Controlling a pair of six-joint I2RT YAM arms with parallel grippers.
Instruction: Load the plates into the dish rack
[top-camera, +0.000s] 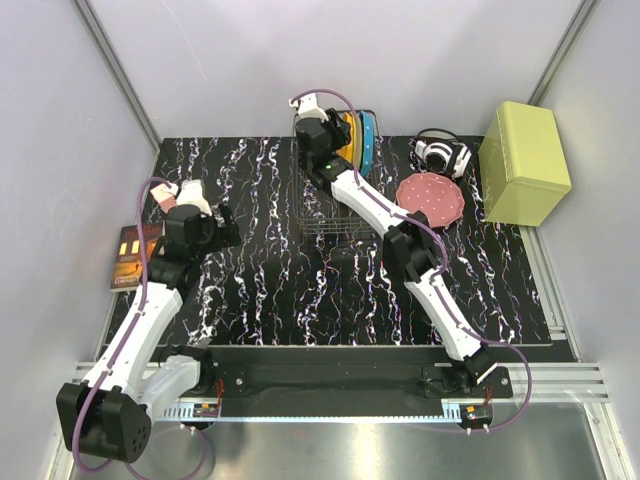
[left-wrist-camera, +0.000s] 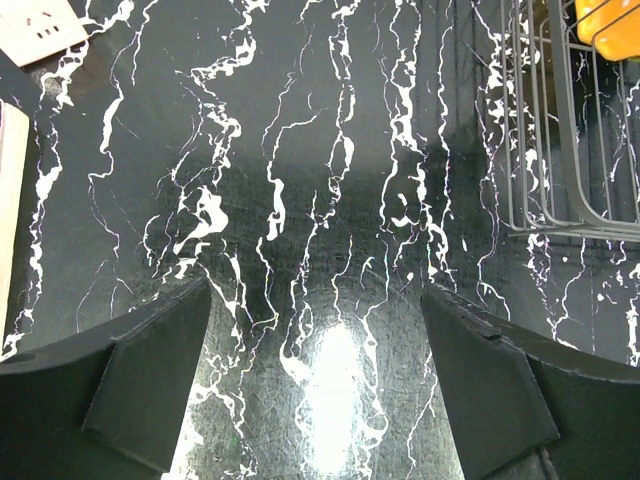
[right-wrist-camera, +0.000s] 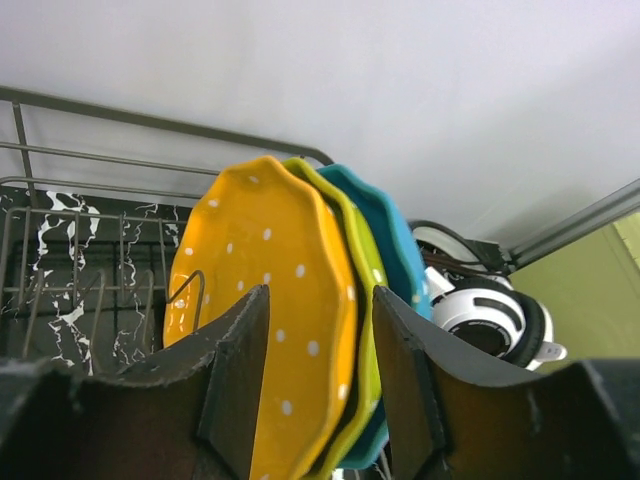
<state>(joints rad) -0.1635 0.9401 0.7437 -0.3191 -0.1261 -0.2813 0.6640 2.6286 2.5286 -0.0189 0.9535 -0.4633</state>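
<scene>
Right wrist view: my right gripper (right-wrist-camera: 320, 300) is raised at the far end of the dish rack (right-wrist-camera: 100, 212), fingers apart. The orange plate (right-wrist-camera: 270, 260) fills the gap between them, but it appears to stand beyond the fingertips, not between the pads. I judge it released; contact cannot be confirmed.

1. Three plates stand on edge in the rack, upright prongs holding them. Orange is nearest my fingers, the yellow-green plate (right-wrist-camera: 350, 230) is directly behind it, and the blue plate (right-wrist-camera: 385, 225) is behind that. All three lean close together at the same end, which leaves the prongs to the outside of my left finger free.
2. The pink plate (top-camera: 430, 198) lies flat on the table (top-camera: 260, 280), off beyond the outside of my right finger and just beside the rack. It is the one plate not yet loaded.
3. My left gripper (left-wrist-camera: 315, 290) hangs over bare table with fingers spread wide and nothing between them. A rack corner sits ahead of its right finger. I judge it parked clear of the right arm's working path.
</scene>
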